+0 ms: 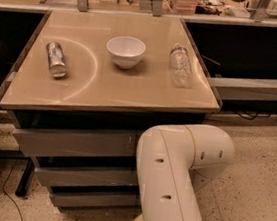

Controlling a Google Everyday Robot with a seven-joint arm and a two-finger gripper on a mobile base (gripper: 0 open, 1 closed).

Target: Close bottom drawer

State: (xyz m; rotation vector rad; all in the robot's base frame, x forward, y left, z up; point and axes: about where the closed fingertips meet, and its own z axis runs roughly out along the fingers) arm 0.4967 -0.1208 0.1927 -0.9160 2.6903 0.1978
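Observation:
The bottom drawer (95, 198) is the lowest and narrowest of three grey-brown fronts under the tan table top (106, 86). A dark gap shows above its flat front. My white arm (172, 182) comes down in front of the drawers' right side and hides that end of them. Of my gripper (138, 220) only a small pale tip shows, at the arm's left edge, low by the right end of the bottom drawer. Whether it touches the front is hidden.
On the table top stand a white bowl (125, 51), a metal can (56, 59) lying at the left and a clear bottle (179, 64) lying at the right. The middle drawer (85, 176) and top drawer (74, 143) sit above. A cable (10, 187) lies on the speckled floor at the left.

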